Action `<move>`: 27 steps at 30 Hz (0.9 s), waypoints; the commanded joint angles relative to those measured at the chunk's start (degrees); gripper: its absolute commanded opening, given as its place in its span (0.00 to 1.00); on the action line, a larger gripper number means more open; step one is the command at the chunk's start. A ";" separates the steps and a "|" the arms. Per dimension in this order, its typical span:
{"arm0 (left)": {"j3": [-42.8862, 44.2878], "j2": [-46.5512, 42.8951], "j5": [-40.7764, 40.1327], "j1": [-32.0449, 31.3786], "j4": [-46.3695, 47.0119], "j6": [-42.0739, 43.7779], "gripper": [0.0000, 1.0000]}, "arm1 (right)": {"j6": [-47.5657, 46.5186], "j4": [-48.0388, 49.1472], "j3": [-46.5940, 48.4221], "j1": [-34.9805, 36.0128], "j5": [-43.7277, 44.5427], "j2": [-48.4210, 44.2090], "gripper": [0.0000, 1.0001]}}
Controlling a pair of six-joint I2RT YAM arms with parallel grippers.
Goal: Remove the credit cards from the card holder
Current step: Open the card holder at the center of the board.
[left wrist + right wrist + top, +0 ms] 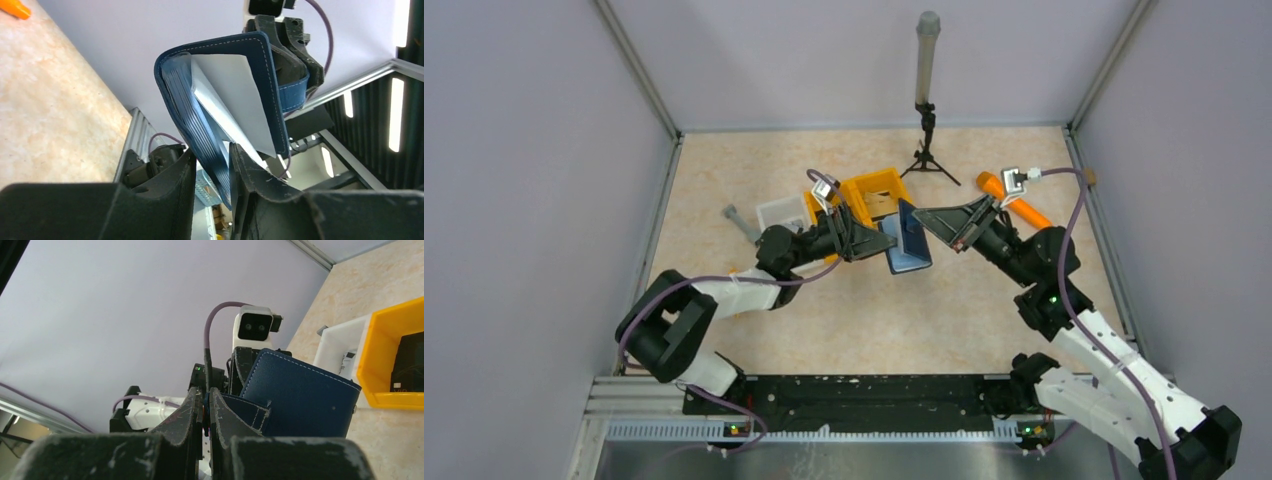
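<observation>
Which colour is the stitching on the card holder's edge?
White, on the navy card holder; clearest in the left wrist view.

Table (854,330): it is lying flat under both grippers, and its top is looking tan and blotchy.
Yellow bin (876,188): it is sitting on the table just past the left gripper (879,240), on the far side.
Black block (411,360): it is sitting inside the yellow bin.
White tray (782,212): it is sitting to the left of the left gripper, touching the yellow bin.
Grey piece (740,222): it is lying on the table, farther left than the white tray.
Orange stick (1014,205): it is lying to the right of the right gripper (921,214), a bit farther back.
Small tripod (928,160): it is standing far behind both grippers, holding a grey tube (925,60) straight up.
Walls (534,150): they are standing around the table, looking pale purple-grey.
</observation>
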 commanded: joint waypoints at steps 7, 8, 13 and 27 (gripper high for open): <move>4.23 -14.72 -1.70 -0.11 -34.84 22.85 0.16 | -2.53 1.26 -0.64 -0.35 0.30 -0.89 0.00; 4.79 -15.57 -2.13 -0.14 -38.21 24.56 0.16 | -3.35 0.47 -0.87 -0.35 0.62 -1.14 0.00; 7.71 -18.30 -2.79 -0.14 -51.90 31.38 0.01 | -9.94 -4.97 -2.84 -0.37 2.29 -1.57 0.08; 18.68 -13.53 -12.35 -0.21 -87.81 46.89 0.00 | -29.58 -11.29 -8.64 5.97 1.82 8.97 0.92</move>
